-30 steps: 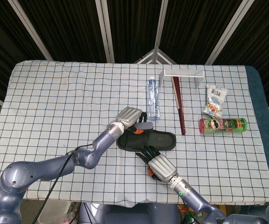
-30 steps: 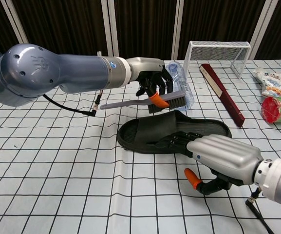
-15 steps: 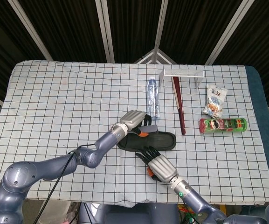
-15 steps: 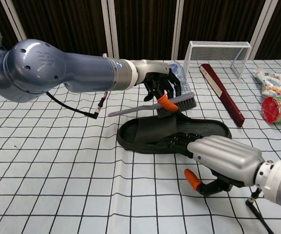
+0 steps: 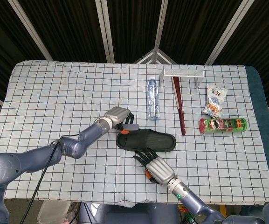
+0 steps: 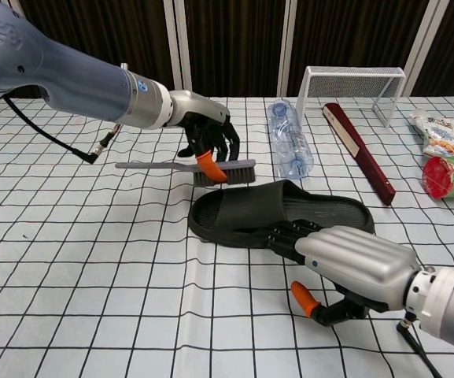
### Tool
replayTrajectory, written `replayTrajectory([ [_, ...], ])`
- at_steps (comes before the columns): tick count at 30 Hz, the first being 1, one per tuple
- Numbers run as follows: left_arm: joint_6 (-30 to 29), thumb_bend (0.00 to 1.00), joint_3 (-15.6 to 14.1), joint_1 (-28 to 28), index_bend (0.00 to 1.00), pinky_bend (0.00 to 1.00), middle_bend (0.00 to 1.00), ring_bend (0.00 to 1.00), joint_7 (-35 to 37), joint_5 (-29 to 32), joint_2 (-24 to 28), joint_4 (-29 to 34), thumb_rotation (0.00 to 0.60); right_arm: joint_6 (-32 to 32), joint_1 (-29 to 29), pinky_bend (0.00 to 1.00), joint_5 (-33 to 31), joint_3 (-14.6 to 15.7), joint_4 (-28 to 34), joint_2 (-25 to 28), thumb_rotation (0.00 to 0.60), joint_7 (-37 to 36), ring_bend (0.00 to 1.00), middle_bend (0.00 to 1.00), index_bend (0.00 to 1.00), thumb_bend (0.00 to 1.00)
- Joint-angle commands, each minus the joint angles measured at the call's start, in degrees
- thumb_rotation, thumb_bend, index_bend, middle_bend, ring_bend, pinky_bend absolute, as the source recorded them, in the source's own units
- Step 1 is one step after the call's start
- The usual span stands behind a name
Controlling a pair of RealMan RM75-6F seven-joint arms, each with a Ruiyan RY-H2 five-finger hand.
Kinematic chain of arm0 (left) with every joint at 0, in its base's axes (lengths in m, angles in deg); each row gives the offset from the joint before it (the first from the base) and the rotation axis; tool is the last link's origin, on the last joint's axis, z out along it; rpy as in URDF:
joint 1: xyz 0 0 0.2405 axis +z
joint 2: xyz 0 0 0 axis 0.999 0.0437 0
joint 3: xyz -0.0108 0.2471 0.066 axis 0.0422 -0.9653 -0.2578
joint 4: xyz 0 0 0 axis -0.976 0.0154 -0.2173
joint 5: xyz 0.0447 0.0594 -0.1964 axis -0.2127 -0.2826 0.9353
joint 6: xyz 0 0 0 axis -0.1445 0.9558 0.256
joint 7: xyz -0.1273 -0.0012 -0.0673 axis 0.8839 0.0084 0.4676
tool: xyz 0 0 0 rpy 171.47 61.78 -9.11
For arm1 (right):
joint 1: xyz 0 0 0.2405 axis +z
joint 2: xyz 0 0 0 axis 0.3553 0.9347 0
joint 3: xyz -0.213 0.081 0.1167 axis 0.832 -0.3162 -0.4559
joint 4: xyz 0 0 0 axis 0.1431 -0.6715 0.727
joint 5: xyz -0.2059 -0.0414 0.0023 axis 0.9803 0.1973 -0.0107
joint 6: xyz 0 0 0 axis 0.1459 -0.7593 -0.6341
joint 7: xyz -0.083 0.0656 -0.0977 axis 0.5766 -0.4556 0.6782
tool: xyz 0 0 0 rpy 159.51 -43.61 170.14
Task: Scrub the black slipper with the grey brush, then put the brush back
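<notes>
The left robot hand (image 6: 209, 142) pinches the grey brush (image 6: 211, 166) between thumb and fingers, bristles down, holding it in the air just beyond the toe end of the black slipper (image 6: 278, 214) and apart from it — in the head view the left robot hand (image 5: 117, 115) sits up and to the left of the slipper (image 5: 146, 140), with the brush head (image 5: 130, 126) poking out beside the slipper's rim. The right robot hand (image 6: 345, 256) lies with its fingers stretched forward, their tips on or right at the slipper's near edge; whether they press it down I cannot tell, and the hand holds nothing. The slipper lies flat, sole down, near the middle of the checked surface (image 5: 55, 93), well clear of the water bottle (image 5: 153, 98), the dark red flat stick (image 5: 178, 105), the wire rack (image 5: 183, 74), the snack bag (image 5: 215, 100) and the green crisp tube (image 5: 223, 124). With the brush off to the slipper's side, this looks like either the end of one scrubbing stroke or the start of putting the brush back — the pictures alone do not settle which. If scrubbing goes on, the next move calls for bringing the bristles down onto the strap and footbed while the right robot hand keeps the slipper from sliding; if not, the brush needs lowering onto open cloth to the left and letting go.
</notes>
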Motion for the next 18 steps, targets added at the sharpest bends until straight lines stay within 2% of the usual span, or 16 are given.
replayTrajectory([
  [1,-0.1,0.75,-1.0,-0.6,0.78,0.75,0.74,0.56,0.6,1.6,0.2,0.8,0.600,0.1,0.1,0.00,-0.1,0.1,-0.2,-0.3,0.600,0.0,0.00,0.00,0.00,0.77],
  [5,-1.7,0.75,0.8,0.3,0.78,0.75,0.74,0.56,2.4,-1.0,-2.2,-0.2,0.600,0.5,0.4,0.00,-0.4,0.1,-0.4,-0.5,0.600,0.2,0.00,0.00,0.00,0.77],
  [11,-5.3,0.75,5.1,2.9,0.78,0.75,0.74,0.56,6.2,-9.4,-5.9,-0.9,0.600,0.8,0.5,0.00,-1.2,-0.1,-0.5,-0.4,0.600,0.3,0.00,0.00,0.00,0.77],
  [18,-7.1,0.75,8.6,4.9,0.78,0.75,0.74,0.56,11.9,-17.2,-8.1,-1.8,0.600,0.9,0.8,0.00,-1.2,0.0,-0.8,-0.6,0.600,0.0,0.00,0.00,0.00,0.77],
])
